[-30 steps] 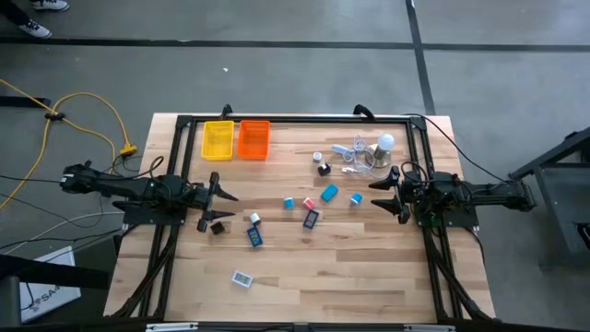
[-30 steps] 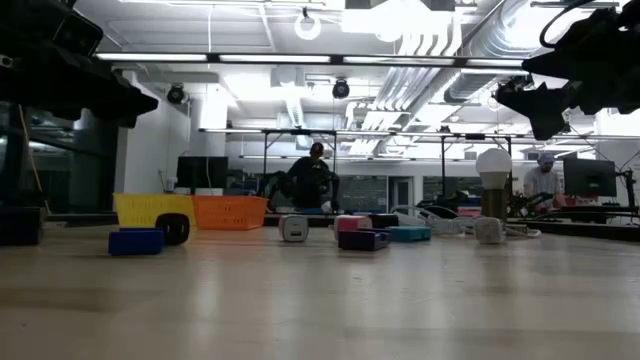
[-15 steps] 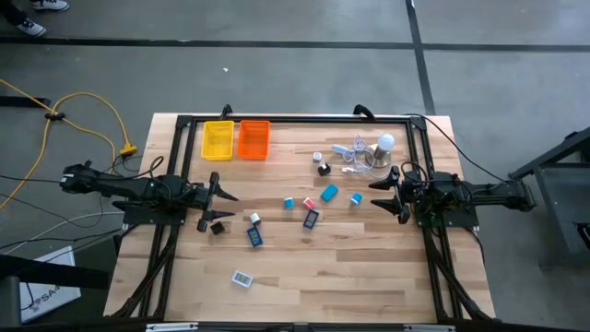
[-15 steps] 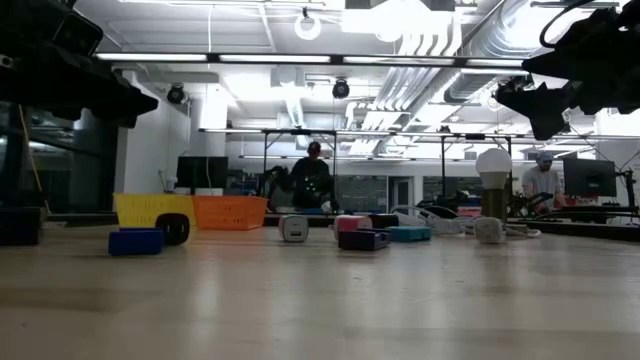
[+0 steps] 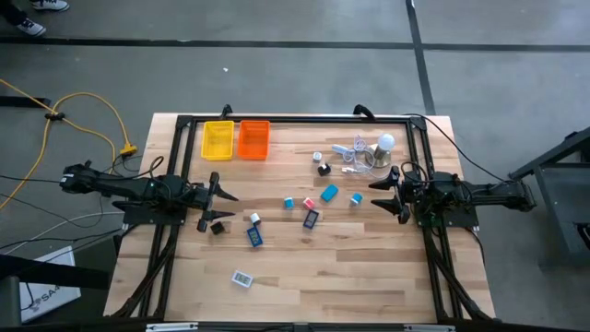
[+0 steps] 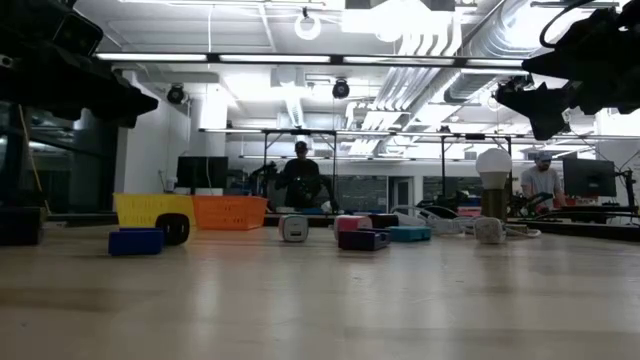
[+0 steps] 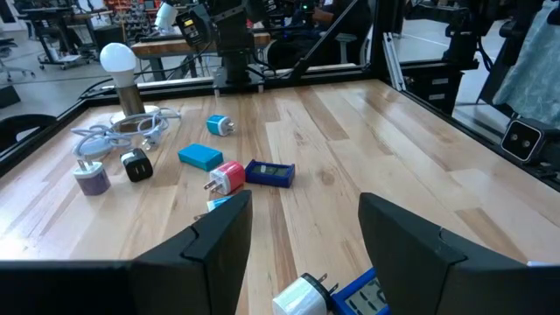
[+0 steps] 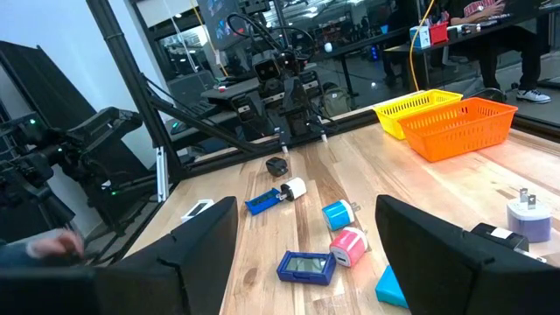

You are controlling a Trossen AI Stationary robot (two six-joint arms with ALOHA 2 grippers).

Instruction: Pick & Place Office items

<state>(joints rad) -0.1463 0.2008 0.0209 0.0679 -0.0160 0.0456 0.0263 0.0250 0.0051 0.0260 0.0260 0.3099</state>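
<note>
Looks like pre-pick: left gripper (image 5: pixel 219 195) & right gripper (image 5: pixel 380 194) both spread, holding nothing, office items (image 5: pixel 311 219) loose between them; next: descend onto nearest piece.

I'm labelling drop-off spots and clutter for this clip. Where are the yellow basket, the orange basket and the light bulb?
yellow basket (image 5: pixel 218 139), high view, on its mesh floor.
orange basket (image 5: pixel 253 138), high view, on its mesh floor.
light bulb (image 5: pixel 386 142), high view, on the round white globe.
</note>
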